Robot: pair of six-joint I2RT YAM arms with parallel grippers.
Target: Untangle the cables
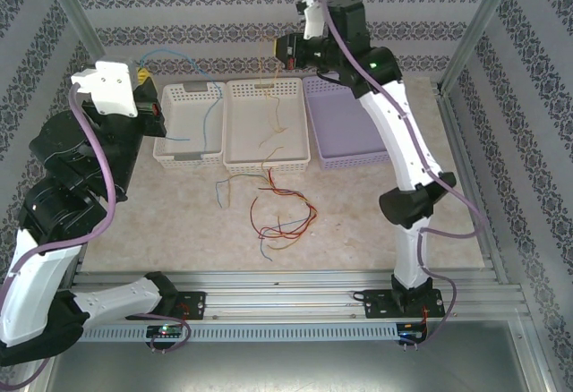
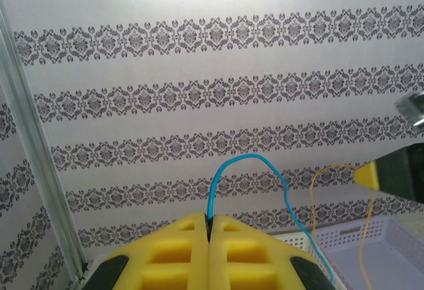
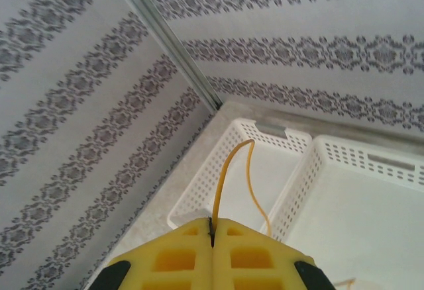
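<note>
Left claw (image 2: 209,229) is clamping on the blue wire (image 2: 248,158), pads pressed together. The wire is arcing up out of the tips and dropping away to the right, into the left basket (image 1: 188,161) beside the middle basket (image 1: 246,132). Right claw (image 3: 211,227) is pinching the yellow wire (image 3: 227,167) the same way, pads together, tail hanging down into the middle basket. The loose tangle (image 1: 282,213), mostly red and orange, is lying on the table just in front of the middle basket, roughly midway between the arm bases. Each held wire is running downward from its claw, so lowering and releasing looks like the coming call.
</note>
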